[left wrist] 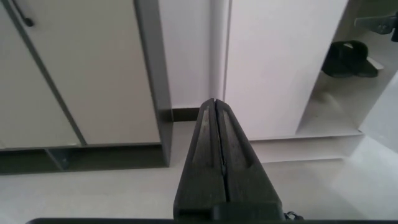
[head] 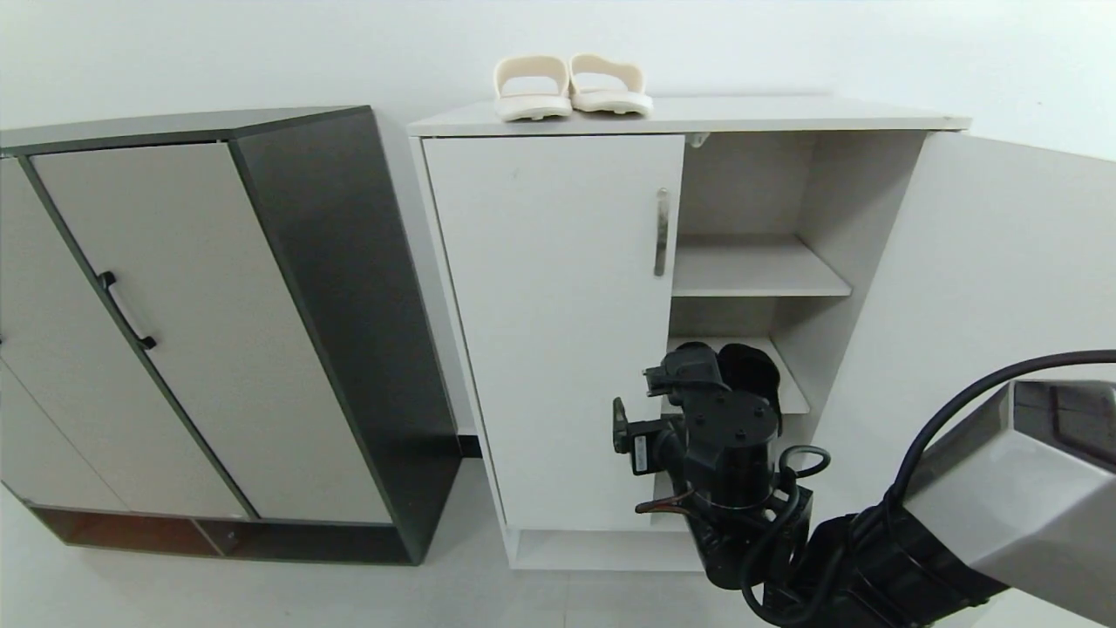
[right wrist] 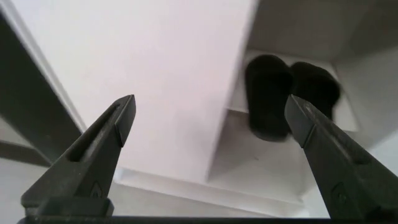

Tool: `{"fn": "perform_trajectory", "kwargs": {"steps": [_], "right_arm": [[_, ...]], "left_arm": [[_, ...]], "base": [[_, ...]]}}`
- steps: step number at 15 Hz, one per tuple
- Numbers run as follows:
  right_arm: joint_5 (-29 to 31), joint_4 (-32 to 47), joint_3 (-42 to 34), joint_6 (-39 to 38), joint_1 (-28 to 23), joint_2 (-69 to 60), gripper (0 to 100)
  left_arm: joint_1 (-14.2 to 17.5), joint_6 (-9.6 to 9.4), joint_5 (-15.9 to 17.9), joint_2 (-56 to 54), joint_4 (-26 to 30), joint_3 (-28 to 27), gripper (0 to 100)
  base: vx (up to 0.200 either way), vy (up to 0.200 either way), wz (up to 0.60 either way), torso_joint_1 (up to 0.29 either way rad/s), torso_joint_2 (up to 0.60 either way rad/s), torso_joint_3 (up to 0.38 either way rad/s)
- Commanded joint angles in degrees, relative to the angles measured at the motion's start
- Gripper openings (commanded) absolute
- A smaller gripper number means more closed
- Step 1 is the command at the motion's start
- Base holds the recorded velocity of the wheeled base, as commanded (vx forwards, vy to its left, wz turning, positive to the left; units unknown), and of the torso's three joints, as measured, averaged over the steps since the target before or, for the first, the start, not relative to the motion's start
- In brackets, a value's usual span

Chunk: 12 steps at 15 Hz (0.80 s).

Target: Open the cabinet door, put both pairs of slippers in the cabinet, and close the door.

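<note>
Right gripper (right wrist: 210, 106) hangs low, centre-right in the head view, just in front of the white cabinet's (head: 680, 113) open side. Its two fingers are spread wide with nothing between them. Left gripper (left wrist: 214, 106) has its fingers pressed together, holding nothing, and is aimed at the gap between the white cabinet and the dark cabinet (head: 218, 323), which stands at the left of the frame.

From where I stand, the job looks about half done. The right-hand door (head: 985, 288) is swung wide and takes up the right of the frame. The left-hand door (head: 558, 331), with its metal handle (head: 662, 231), is shut. The black pair of slippers (right wrist: 289, 93) sits side by side on the lower shelf (head: 789, 388) inside, just beyond the spread fingers and not touched by them. The cream pair of slippers (head: 571, 87) is still on top of the white cabinet, at the upper centre of the frame.

What's left, I'd say, is to fetch that cream pair down, set it inside, perhaps on the upper shelf (head: 758, 270), and swing the open door shut.
</note>
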<state>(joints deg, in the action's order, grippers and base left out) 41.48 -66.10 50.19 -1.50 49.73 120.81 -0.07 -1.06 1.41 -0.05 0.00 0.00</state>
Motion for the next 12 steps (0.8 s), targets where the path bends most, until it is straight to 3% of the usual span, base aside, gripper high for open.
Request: {"fn": "perform_trajectory", "kwargs": {"steps": [1, 3, 12], "right_arm": [[0.0, -0.2, 0.0, 0.0, -0.1, 0.1, 100], [0.0, -0.2, 0.0, 0.0, -0.2, 0.1, 100], [-2.9, -3.3, -2.2, 1.9, -1.5, 0.0, 100]], "left_arm": [[0.0, 0.01, 0.0, 0.0, 0.0, 0.0, 0], [0.0, 0.01, 0.0, 0.0, 0.0, 0.0, 0], [0.0, 0.09, 0.0, 0.0, 0.0, 0.0, 0]], "base": [[0.0, 0.2, 0.0, -0.002, 0.01, 0.002], [0.0, 0.2, 0.0, -0.002, 0.0, 0.0], [0.0, 0.0, 0.0, 0.0, 0.0, 0.0]]}}
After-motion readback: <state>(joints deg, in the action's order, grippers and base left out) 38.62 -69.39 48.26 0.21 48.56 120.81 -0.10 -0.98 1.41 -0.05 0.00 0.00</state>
